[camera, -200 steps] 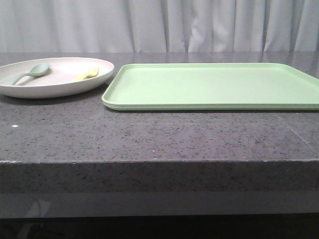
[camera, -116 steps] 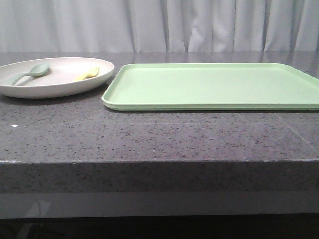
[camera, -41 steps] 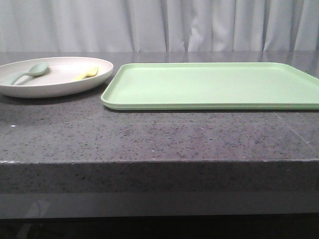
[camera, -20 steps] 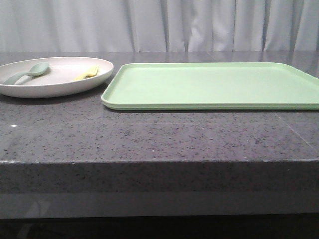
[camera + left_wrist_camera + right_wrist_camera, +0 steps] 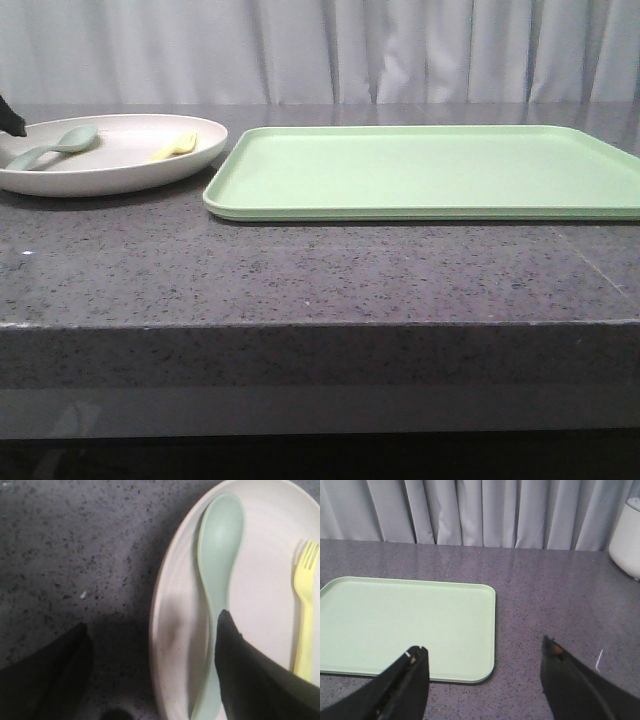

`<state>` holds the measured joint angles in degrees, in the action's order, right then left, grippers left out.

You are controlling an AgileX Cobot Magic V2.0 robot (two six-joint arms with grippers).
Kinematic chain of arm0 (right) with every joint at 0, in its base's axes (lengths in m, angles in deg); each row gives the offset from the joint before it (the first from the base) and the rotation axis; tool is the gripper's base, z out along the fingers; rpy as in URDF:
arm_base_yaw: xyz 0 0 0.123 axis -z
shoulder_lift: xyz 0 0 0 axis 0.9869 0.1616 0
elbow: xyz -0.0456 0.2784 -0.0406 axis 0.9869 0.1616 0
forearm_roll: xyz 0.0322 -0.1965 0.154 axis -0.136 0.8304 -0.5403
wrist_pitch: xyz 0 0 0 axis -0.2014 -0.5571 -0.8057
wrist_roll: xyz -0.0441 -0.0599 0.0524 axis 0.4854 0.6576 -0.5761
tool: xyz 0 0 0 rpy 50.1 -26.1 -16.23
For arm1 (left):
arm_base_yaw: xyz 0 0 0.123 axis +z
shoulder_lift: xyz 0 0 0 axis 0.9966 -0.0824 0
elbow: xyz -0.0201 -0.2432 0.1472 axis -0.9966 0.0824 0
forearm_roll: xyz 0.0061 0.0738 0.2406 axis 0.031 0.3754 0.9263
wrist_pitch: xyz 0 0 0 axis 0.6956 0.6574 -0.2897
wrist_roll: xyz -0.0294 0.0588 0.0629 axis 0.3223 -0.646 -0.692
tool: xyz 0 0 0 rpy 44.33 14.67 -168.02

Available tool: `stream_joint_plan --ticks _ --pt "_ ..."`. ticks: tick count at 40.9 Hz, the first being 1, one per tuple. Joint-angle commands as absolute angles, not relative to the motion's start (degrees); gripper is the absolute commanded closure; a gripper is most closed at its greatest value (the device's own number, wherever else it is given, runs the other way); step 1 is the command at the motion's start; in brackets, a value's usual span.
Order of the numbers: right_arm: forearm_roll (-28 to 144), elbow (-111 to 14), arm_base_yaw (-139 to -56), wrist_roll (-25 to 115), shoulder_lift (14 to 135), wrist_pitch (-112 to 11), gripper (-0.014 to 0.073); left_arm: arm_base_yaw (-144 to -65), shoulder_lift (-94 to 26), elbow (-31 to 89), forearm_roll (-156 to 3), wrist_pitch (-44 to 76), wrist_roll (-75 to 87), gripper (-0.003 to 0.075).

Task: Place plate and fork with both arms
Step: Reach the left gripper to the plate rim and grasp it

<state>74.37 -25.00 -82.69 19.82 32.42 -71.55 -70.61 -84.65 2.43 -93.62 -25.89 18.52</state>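
The off-white plate [image 5: 120, 172] rests on the dark stone counter at the far left. On it lie the small yellow fork [image 5: 175, 147] and a grey-green spoon [image 5: 50, 147]. In the left wrist view my left gripper [image 5: 153, 619] is open and straddles the plate's rim [image 5: 167, 630]. One finger hangs over the counter, the other over the spoon's handle [image 5: 210, 680], with the fork [image 5: 304, 615] just beyond. Only a dark fingertip [image 5: 10, 118] of it shows in the front view. My right gripper [image 5: 483, 645] is open and empty, above the counter near a corner of the tray.
A large rectangular light green tray [image 5: 420, 170] lies right of the plate, nearly touching it, and shows in the right wrist view too [image 5: 405, 620]. A white rounded object [image 5: 627, 535] stands at the far right of the counter. Grey curtains hang behind.
A dark fingertip of my left gripper has come into the front view at the plate's left edge. Plate, fork, spoon and tray have not moved.
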Motion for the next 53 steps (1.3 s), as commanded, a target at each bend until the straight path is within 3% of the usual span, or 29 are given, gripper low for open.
stream_joint_plan --ticks 1,16,33,53 --pt "75.1 -26.7 -82.3 20.2 33.5 -67.2 0.0093 -71.0 -82.8 0.5 -97.2 -25.2 18.0 0.0262" --pt "75.1 -26.7 -82.3 20.2 33.5 -67.2 0.0093 -71.1 -83.7 0.5 -97.2 -23.6 18.0 0.0528" --pt "75.1 -26.7 -82.3 20.2 33.5 -67.2 0.0093 -71.1 -83.7 0.5 -97.2 -23.3 18.0 0.0734" --pt "75.1 -26.7 -82.3 20.2 33.5 -67.2 0.0093 -71.1 -77.4 0.5 -97.2 -22.6 21.5 0.0741"
